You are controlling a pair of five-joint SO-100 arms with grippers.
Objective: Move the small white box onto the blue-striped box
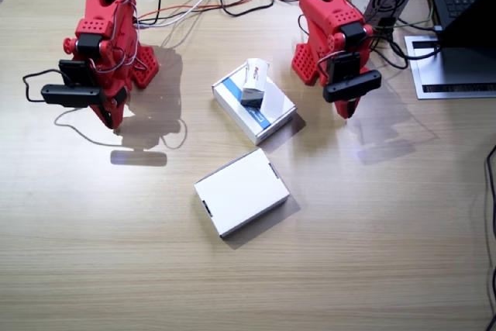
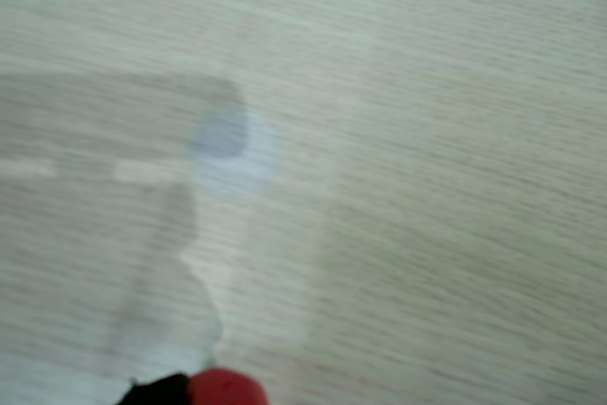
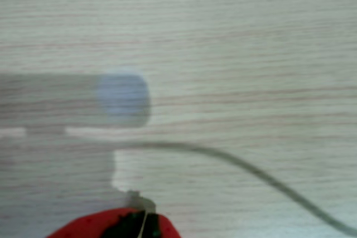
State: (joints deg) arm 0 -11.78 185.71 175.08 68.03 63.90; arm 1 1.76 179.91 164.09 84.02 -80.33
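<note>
One small white box (image 1: 255, 81) rests on one blue-striped box (image 1: 254, 104); both end effectors' states unclear.

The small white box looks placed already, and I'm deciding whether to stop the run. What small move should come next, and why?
Probably none beyond keeping both arms parked. The small white box already rests on the blue-striped box, and neither the left gripper nor the right gripper is near it.
</note>
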